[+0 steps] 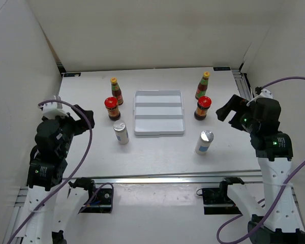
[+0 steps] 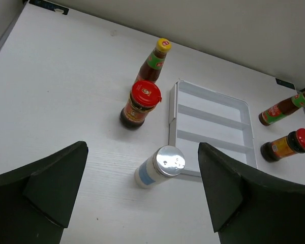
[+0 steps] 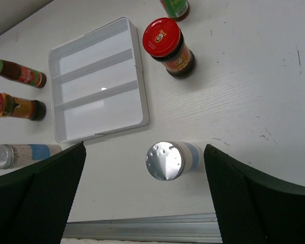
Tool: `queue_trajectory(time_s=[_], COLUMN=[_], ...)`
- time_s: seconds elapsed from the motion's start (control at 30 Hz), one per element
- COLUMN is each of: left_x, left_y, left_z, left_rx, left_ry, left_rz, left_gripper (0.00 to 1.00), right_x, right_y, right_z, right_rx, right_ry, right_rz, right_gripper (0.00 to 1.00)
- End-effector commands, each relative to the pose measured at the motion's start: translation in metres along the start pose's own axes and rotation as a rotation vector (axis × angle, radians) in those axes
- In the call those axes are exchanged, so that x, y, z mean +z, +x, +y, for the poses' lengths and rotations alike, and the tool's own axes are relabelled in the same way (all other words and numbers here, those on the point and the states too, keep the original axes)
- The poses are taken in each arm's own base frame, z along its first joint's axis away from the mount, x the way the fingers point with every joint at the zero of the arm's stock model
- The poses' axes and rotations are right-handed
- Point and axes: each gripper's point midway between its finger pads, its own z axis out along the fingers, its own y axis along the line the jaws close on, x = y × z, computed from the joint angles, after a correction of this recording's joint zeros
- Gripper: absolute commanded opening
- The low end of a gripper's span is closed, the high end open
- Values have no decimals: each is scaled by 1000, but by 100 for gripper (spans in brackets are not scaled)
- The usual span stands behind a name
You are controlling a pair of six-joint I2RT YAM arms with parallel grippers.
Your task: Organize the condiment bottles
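Note:
Six condiment bottles stand around a white stepped tray (image 1: 159, 113). On its left are a yellow-capped bottle (image 1: 114, 90), a red-lidded jar (image 1: 112, 108) and a silver-topped shaker (image 1: 121, 133). On its right are a yellow-capped bottle (image 1: 203, 85), a red-lidded jar (image 1: 203, 108) and a shaker (image 1: 204, 142). My left gripper (image 1: 84, 118) is open and empty, raised left of the left group. Its wrist view looks down on the left shaker (image 2: 160, 166) between its fingers. My right gripper (image 1: 226, 109) is open and empty, raised right of the right jar, with the right shaker (image 3: 170, 159) below it.
White walls close in the table on the left, back and right. A metal rail (image 3: 142, 229) runs along the near edge. The tray's three steps (image 2: 211, 129) hold nothing. Purple cables loop from both arms.

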Motion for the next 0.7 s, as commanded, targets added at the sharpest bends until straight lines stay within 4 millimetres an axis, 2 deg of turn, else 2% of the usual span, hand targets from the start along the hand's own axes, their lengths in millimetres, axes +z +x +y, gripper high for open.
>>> queue_trajectory(time_s=[0.0,0.03,0.17,0.2,0.23,0.27,0.3,0.37,0.47,0.5,0.6,0.67], left_x=[12,19,27,28,28,30,32,38,40,42,45,44], left_y=[27,40,56,58,59,72,76,89,81,83,91,92], left_z=[-7,-1,11,11,8,10,14,20,20,15,17,14], left_rx=[21,26,37,40,45,65,69,112,173,192,207,200], left_ry=[58,39,-12,-12,-1,-3,-21,-47,-49,-21,-33,-24], left_rz=[59,82,69,68,71,100,106,122,87,83,103,105], left_gripper=[100,100,100,100,100,100,100,100,100,100,100,100], right_x=[-3,-1,1,3,4,6,9,5,7,9,16,20], right_y=[-5,-1,26,39,48,55,69,76,84,86,87,95], right_z=[3,0,-6,-11,-8,-7,-11,-9,-4,-4,-11,-16], right_rx=[-63,-90,-89,-104,-112,-128,-134,-150,-149,-147,-155,-156], right_ry=[-17,-12,-8,-5,-41,-65,-72,-112,-146,-142,-76,-29], right_rz=[-5,6,118,165,197,224,261,248,261,272,278,320], right_gripper=[100,100,100,100,100,100,100,100,100,100,100,100])
